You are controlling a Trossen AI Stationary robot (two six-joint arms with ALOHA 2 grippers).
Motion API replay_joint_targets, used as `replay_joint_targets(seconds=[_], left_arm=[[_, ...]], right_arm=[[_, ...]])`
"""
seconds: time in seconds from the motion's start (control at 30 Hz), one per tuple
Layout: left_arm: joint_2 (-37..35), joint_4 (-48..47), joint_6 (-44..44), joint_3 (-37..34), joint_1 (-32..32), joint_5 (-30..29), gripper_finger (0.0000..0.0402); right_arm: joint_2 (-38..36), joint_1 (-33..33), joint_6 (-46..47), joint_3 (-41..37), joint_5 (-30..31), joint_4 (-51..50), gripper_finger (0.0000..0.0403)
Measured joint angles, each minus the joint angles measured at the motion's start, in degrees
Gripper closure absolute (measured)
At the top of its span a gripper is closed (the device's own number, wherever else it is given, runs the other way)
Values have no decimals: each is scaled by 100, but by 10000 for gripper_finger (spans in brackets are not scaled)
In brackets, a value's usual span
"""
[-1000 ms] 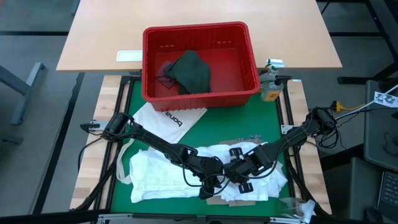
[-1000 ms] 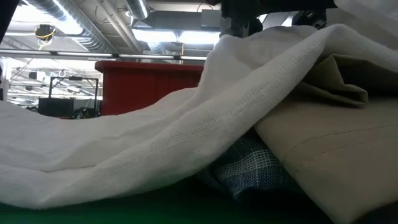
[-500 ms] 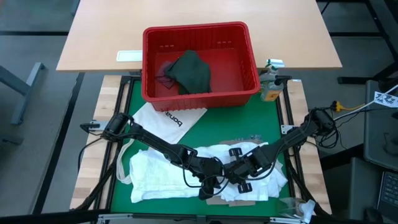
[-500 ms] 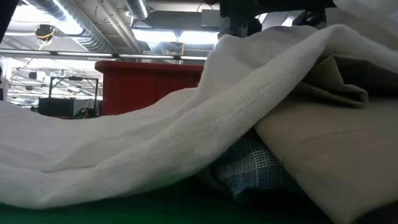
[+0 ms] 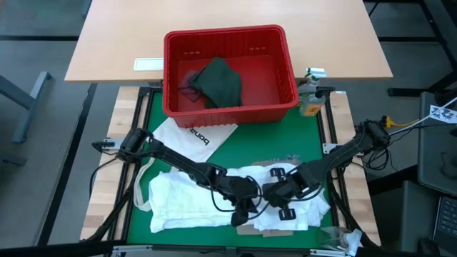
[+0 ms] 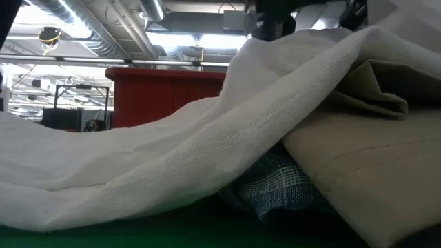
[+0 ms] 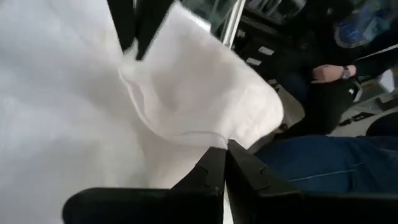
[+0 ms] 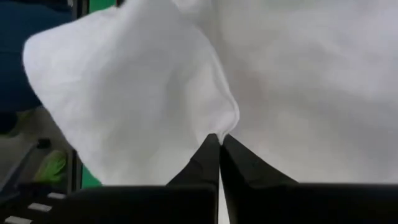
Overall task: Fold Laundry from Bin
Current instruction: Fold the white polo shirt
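Observation:
A large white shirt (image 5: 182, 201) lies crumpled on the green mat near the table's front edge. In the low view it drapes over a tan shirt (image 6: 375, 162) and a blue-checked cloth (image 6: 275, 187). My left gripper (image 5: 244, 207) and my right gripper (image 5: 284, 203) stand close together over the shirt's right half, each shut on white cloth. The red bin (image 5: 230, 107) stands at the far side with a dark green-grey top (image 5: 220, 82) lying on its floor. My left gripper pinches a raised fold of the white shirt (image 7: 208, 134) between its two fingers, coming at it slanting down. The cloth rises in a small peak at the fingers. My right gripper pinches a puckered fold of the same shirt (image 8: 225, 118) between its two fingers, pointing steeply down from above; the cloth gathers into a ridge there.
A white tote bag (image 5: 191, 135) with black lettering lies left of centre, its straps trailing toward the near left. A bottle (image 5: 310, 100) stands right of the bin. A person in blue trousers (image 7: 323, 165) sits past the table's near edge.
My right gripper has shut on the white shirt and shifted a little toward the table's right edge and up, drawing the fold with it. My left gripper has kept still, shut on the cloth.

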Motion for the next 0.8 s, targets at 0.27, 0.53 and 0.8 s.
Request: replay_joint_targets(seconds=[0.27,0.53,0.8], left_arm=[[-79,693,-15,4,221,50,401],[-75,1234,-44,9,646,28,401],[-68,1177,125,9,1051,-27,401]], right_arm=[[-589,280,960,0,671,-796,401],[-1003,459,2062,2,1064,-1988,402],[-1068,437,2933,-10,1090,-2859,402]])
